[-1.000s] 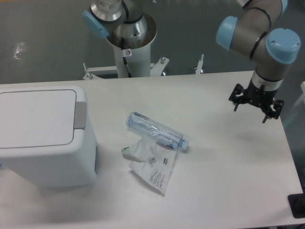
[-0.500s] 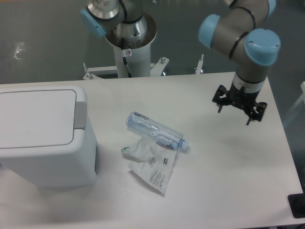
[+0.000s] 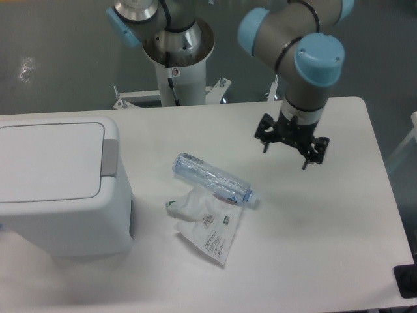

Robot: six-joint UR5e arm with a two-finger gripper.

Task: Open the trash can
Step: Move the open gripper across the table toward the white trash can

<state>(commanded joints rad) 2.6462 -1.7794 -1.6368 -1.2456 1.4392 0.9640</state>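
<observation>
Gripper (image 3: 285, 152), fingers spread and empty, has shifted left since the earlier frame; now hangs right of the bottle (image 3: 214, 179). Trash can (image 3: 58, 189) unmoved at table's (image 3: 339, 228) left edge, lid closed.

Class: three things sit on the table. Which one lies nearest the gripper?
The clear plastic bottle, lying on its side mid-table. The crumpled wrapper sits just beyond it, and the white trash can stands farthest from the gripper.
</observation>
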